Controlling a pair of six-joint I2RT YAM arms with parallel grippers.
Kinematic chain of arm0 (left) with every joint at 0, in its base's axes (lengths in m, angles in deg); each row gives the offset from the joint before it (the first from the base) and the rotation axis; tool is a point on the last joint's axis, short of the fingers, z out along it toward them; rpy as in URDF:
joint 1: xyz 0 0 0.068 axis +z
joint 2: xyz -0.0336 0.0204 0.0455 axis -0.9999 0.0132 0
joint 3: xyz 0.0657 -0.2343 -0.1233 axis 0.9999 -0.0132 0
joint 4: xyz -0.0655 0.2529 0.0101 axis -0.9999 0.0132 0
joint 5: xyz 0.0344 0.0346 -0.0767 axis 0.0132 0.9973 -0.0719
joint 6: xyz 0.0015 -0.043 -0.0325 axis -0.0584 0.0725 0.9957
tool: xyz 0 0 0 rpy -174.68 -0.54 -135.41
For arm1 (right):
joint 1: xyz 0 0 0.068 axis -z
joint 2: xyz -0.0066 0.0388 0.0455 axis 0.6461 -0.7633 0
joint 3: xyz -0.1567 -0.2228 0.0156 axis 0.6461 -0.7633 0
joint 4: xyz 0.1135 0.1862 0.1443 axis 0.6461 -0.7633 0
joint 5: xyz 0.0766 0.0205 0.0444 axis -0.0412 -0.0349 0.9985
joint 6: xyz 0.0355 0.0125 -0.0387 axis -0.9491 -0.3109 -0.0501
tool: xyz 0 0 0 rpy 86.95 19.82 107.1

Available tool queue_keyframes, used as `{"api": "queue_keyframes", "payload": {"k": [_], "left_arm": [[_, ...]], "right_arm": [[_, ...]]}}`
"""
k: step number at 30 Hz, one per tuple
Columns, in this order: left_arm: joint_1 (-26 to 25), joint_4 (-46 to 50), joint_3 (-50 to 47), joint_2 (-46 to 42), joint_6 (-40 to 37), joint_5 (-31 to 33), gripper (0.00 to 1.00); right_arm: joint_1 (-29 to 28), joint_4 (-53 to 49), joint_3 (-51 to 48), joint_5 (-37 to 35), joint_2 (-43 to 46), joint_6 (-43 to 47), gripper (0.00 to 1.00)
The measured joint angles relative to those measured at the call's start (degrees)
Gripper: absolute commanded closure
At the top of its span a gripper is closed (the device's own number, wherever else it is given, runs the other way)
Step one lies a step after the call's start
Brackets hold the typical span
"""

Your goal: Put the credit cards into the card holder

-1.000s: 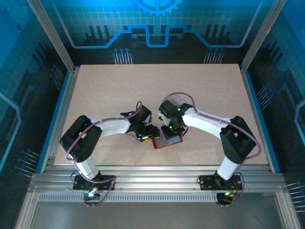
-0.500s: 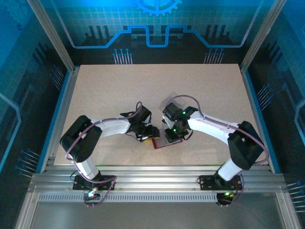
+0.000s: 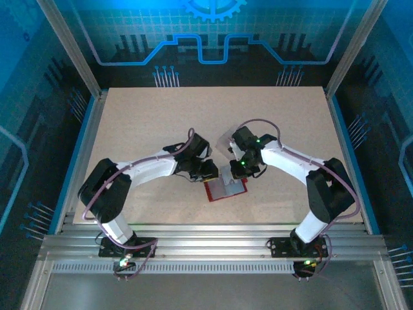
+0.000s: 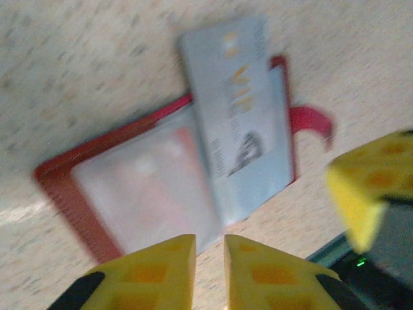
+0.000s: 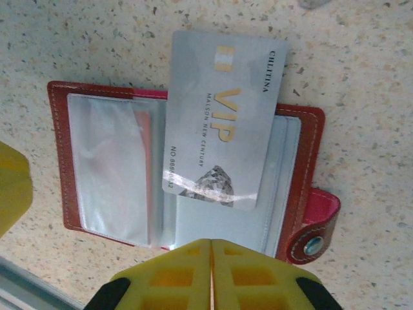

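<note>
**Top external.** Card holder (image 3: 211, 194): red, spread open and flat on the table (image 3: 142, 116), toward the front edge, between the two arms. Left gripper (image 3: 208, 171) sits just beside its far left corner. Right gripper (image 3: 240, 169) hangs over its far edge.

**Left wrist.** Left gripper: fingers drawn nearly together with a thin slit between them and nothing held. It hangs above the holder's near border, apart from it. Credit card (image 4: 235, 110): silver-grey, lettered VIP, lying across one half of the holder. Its far end juts past the red border onto the table. Snap tab (image 4: 314, 123): curls out from the adjoining side.

**Right wrist.** Right gripper: pads pressed together, empty, above the near border. The card lies slightly skew over the clear pockets (image 5: 110, 168) on the tab side. It is judged to rest on top of the film, not under it. The pocket on the other half holds a reddish insert (image 5: 145, 161), possibly another card, though the film veils it too much to say. Pale stud (image 5: 314, 246): on the tab, unfastened.

**Step in hand (judged).** Seating the card. It has reached the holder but is not lodged in a pocket, and both grippers are free of it.

**Next move calls for.**
- One gripper pins the holder flat.
- The other takes the card by its projecting end, squares it to a pocket mouth and slides it in at a shallow angle.
- A thin card lying flat offers little edge to pinch.
- An unpinned holder would likely skate on the table.
</note>
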Motion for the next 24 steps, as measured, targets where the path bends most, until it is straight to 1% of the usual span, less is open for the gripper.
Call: {"api": "queue_keyframes", "payload": {"k": [3, 8, 13, 19, 24], "left_arm": [[-0.1, -0.2, 4.6, 3.9, -0.1, -0.6, 0.87], [-0.5, 0.0, 8.3, 9.6, -0.1, -1.2, 0.88], [-0.9, 0.1, 8.6, 13.0, -0.1, -1.2, 0.88], [-0.9, 0.0, 8.6, 15.6, -0.1, -1.2, 0.89], [-0.9, -1.0, 7.7, 15.6, -0.1, -1.1, 0.89]], "right_arm": [[0.9, 1.6, -0.8, 1.9, -0.5, -0.4, 0.82], [3.6, 3.8, -2.5, 4.7, -1.5, -0.9, 0.79], [4.9, 4.7, -2.8, 5.9, -1.7, -0.9, 0.78], [5.3, 5.7, -2.8, 7.2, -2.6, -1.0, 0.71], [5.9, 5.8, -2.3, 7.4, -4.1, -0.6, 0.66]]}}
